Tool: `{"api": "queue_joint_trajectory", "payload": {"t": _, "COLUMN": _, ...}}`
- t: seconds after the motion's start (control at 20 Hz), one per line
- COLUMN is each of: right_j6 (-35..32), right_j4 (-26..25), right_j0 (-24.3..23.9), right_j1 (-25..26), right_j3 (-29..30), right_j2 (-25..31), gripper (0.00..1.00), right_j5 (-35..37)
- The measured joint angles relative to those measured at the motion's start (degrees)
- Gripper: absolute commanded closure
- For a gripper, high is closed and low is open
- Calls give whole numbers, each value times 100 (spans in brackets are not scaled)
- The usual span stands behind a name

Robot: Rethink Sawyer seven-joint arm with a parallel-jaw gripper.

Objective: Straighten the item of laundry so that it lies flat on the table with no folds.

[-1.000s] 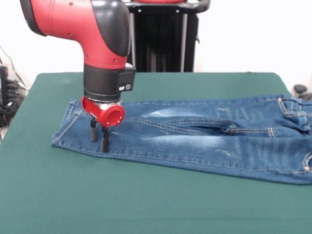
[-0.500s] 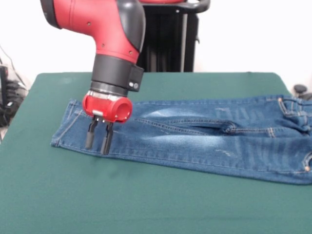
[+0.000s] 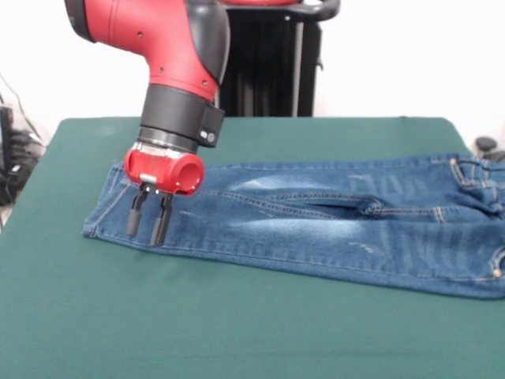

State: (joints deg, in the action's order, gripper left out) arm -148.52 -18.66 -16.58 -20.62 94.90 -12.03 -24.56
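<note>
The item of laundry (image 3: 316, 229), a pair of blue denim jeans with faded patches, lies lengthwise across the green table (image 3: 237, 332). Its leg hems are at the left and its waist end runs off the picture's right edge. The cloth looks mostly flat, with a small pucker where the legs meet (image 3: 371, 208). My gripper (image 3: 145, 238) hangs tilted over the hem end at the left. Its two black fingers (image 3: 161, 223) are slightly apart and open, with nothing between them, and their tips hang several centimetres above the denim.
The black pedestal (image 3: 268, 63) stands behind the table's far edge. Cables (image 3: 16, 158) lie off the table at the left. A small dark object (image 3: 485, 145) shows past the right corner. Bare green top stretches in front of the jeans.
The arm has tilted and swung its gripper a little to the left, toward the hems, lifting the fingertips off the spot they pressed. The jeans lie as before.
</note>
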Motion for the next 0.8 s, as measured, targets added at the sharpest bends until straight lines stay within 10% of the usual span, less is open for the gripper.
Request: {"api": "queue_joint_trajectory", "payload": {"t": 0.8, "right_j6": 0, "right_j4": -632, "right_j0": -1032, "right_j1": -875, "right_j3": 386, "right_j2": 480, "gripper": 0, "right_j5": 2014}}
